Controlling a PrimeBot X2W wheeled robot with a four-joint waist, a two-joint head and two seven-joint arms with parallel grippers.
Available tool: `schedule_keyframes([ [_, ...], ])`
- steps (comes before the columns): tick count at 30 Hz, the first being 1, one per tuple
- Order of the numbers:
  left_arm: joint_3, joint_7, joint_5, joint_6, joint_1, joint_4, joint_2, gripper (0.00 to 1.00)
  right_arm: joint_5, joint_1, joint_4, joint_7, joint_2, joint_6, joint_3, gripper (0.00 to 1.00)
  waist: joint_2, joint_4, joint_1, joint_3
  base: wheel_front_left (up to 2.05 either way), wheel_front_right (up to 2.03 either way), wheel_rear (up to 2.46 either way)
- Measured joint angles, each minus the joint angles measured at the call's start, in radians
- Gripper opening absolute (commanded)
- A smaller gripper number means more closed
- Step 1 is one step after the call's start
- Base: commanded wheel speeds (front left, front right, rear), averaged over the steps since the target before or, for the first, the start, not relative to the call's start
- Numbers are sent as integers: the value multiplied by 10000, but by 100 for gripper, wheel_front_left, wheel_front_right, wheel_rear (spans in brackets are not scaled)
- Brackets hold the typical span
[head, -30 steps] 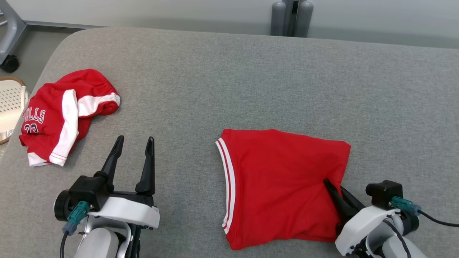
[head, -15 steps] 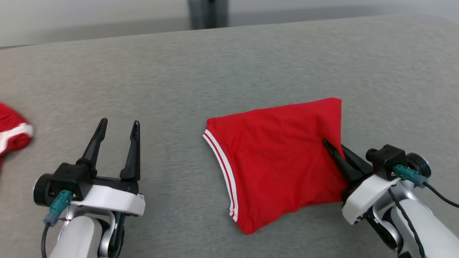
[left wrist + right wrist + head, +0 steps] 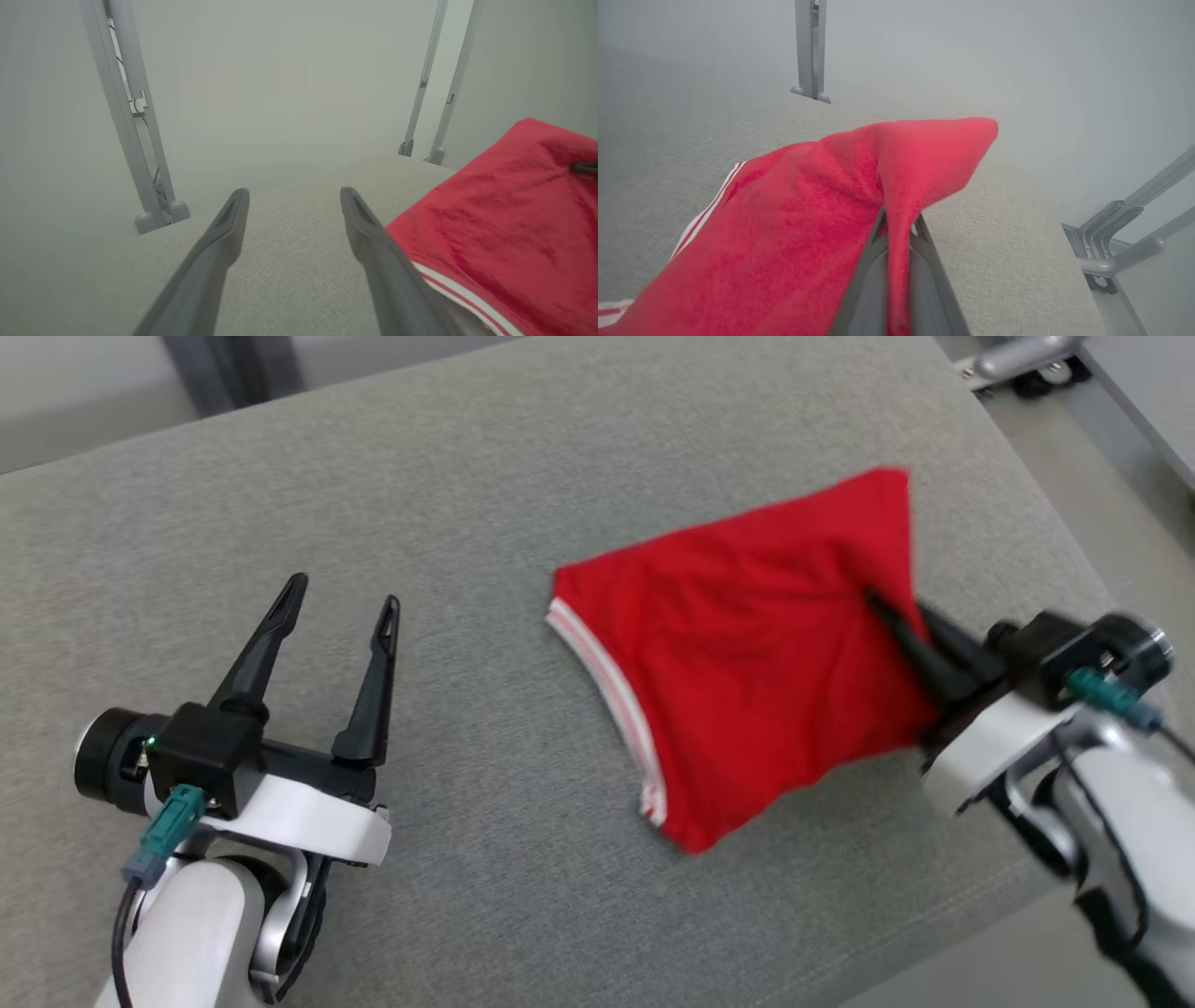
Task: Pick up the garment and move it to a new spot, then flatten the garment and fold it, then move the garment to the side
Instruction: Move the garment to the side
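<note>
While the left gripper (image 3: pixel 345 591) hovers spread wide and empty, the right gripper (image 3: pixel 894 605) pinches the red garment (image 3: pixel 747 653).

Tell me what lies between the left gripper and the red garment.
The head view shows bare grey table top between left gripper and red garment.

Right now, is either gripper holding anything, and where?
The right gripper pinches the folded red fabric garment by a raised fold near its right edge; the left gripper is open, empty.
</note>
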Motion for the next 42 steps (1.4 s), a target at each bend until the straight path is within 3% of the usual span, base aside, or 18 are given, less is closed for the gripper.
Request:
schedule_keyframes([
  [8,-337,399,228,-73,-352,-493,132,100,180,-2003,1747,-512,-1131,0,-35,0,0,-312,0,711,0,0,0],
  [16,-543,447,314,-109,-642,-550,119,100,477,-3315,3733,-723,-1611,0,31,0,0,47,0,1251,0,0,0],
  [18,-543,412,311,-107,-643,-491,119,100,616,-3445,4033,-765,-1586,0,56,85,0,132,0,1354,0,0,0],
  [19,-543,403,305,-104,-649,-470,90,100,640,-3486,4161,-786,-1557,0,-54,100,0,168,0,1396,0,0,0],
  [24,-558,276,157,-82,-703,-290,-67,100,585,-3624,4249,-821,-1492,0,-930,100,0,295,0,1378,0,0,0],
  [31,-391,-13,-194,29,-582,50,-192,100,52,-2436,2460,-834,-1068,0,-2890,100,0,551,0,873,0,0,0],
  [37,-113,-393,-491,213,-182,303,-330,100,-263,-965,700,-836,-178,0,-3889,100,0,818,0,293,0,0,0],
  [40,33,-614,-738,353,6,357,-485,100,-453,174,-391,-838,437,0,-4475,100,0,1241,0,-111,0,0,0],
  [41,92,-690,-849,414,267,420,-497,100,-648,1126,-1066,-838,924,0,-4773,100,0,1616,0,-458,0,0,0],
  [42,92,-690,-849,414,267,420,-497,100,-648,1126,-1066,-838,924,0,-4773,100,0,1616,0,-458,0,0,0],
])
